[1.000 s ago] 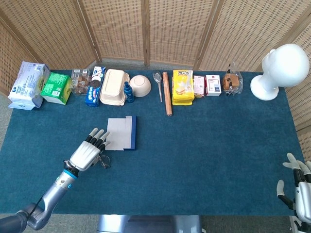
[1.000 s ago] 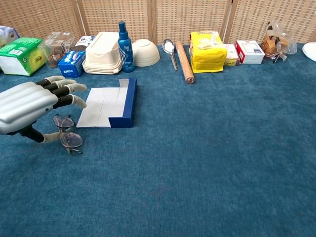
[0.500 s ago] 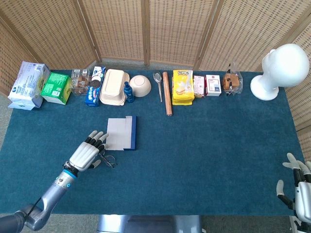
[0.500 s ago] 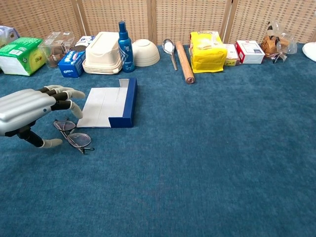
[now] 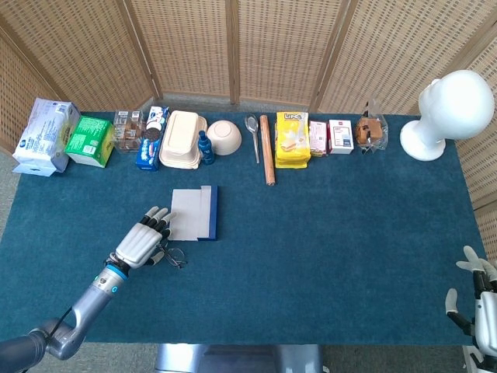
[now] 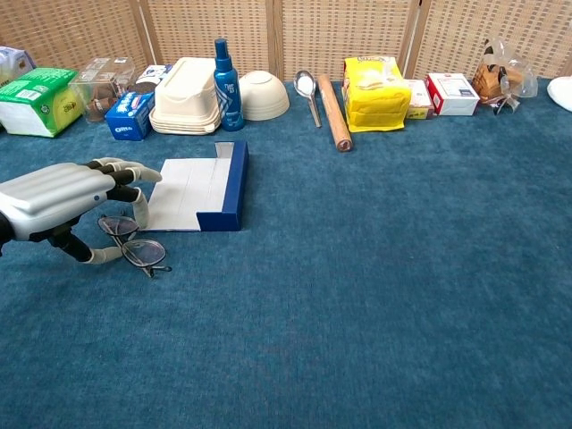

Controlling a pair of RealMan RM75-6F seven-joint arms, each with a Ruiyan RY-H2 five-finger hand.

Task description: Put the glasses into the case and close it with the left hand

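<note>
The glasses (image 6: pixel 136 246) lie flat on the blue cloth just in front of the open case (image 6: pixel 198 192), a grey tray with a dark blue raised side; both also show in the head view, glasses (image 5: pixel 173 256) and case (image 5: pixel 196 213). My left hand (image 6: pixel 63 192) hovers low over the glasses' left lens. Its fingertips (image 6: pixel 138 210) curve down at the far rim and its thumb reaches in from the near side. I cannot tell whether it touches them. From above, the left hand (image 5: pixel 144 242) covers part of the frame. My right hand (image 5: pixel 476 309) hovers at the table's near right corner, fingers spread.
Along the back edge stand a green box (image 6: pixel 36 100), a cookie box (image 6: pixel 132 116), a cream lunchbox (image 6: pixel 186 96), a blue bottle (image 6: pixel 223 73), a bowl (image 6: pixel 261 94), a spoon (image 6: pixel 308 94), a rolling pin (image 6: pixel 335 112), a yellow bag (image 6: pixel 375 92) and small boxes. A white mannequin head (image 5: pixel 446 113) stands far right.
The glasses slid slightly right and turned a second ago. Since then my left hand has sunk lower over them, fingers curling closer. The right hand has barely moved.
</note>
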